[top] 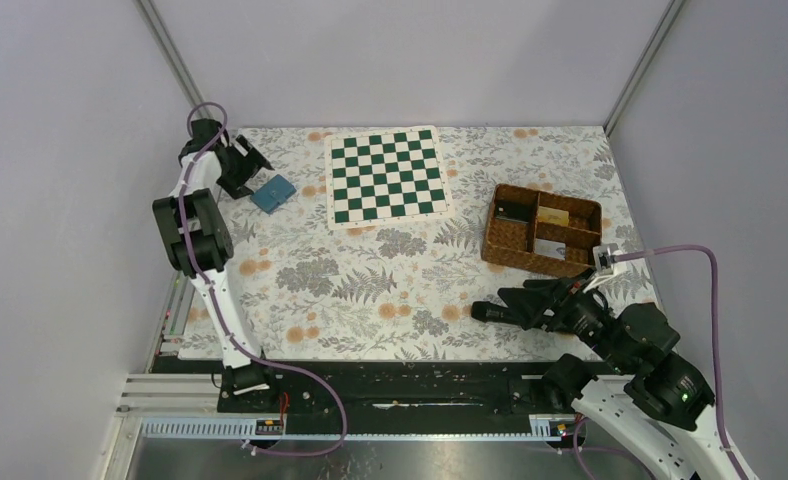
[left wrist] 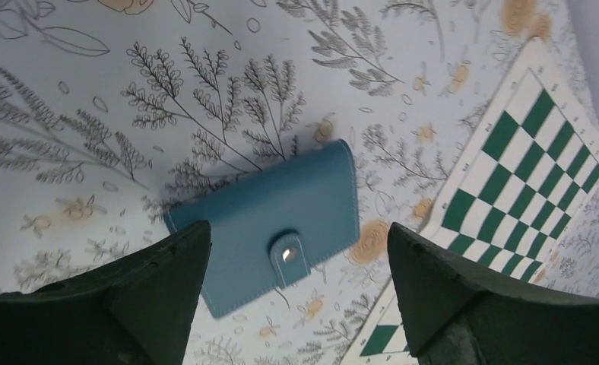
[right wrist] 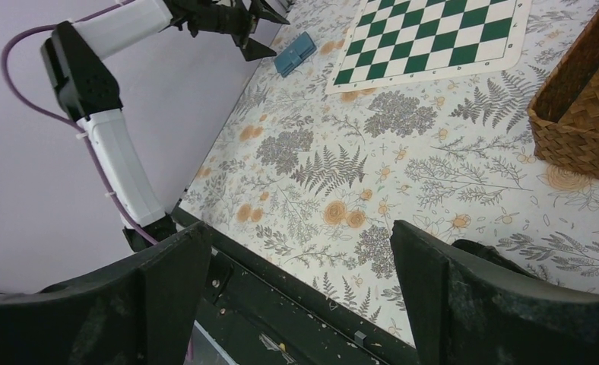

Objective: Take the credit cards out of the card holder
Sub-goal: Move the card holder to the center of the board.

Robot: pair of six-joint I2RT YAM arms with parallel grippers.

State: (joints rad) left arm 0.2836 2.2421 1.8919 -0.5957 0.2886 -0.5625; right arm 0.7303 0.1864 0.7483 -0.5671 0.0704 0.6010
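My left pincer [top: 256, 176] stands wide at the table's [top: 370, 300] far left corner, holding nothing. Its left finger [left wrist: 129, 296] cuts off one corner of the small blue stitched card holder [left wrist: 270, 217]. The holder lies shut with its strap snapped, so its inside is hidden from me. In my left wrist view its long axis runs from 8 to 2 o'clock with the strap toward 5 o'clock, and it sits between my fingers, lower than them. To its right lies the green-and-white chequered board [top: 387, 175], then the brown wicker basket [top: 515, 257], whose contents are hard to make out. My right pincer [top: 497, 303] gapes wide at 7 o'clock of the basket, holding nothing.
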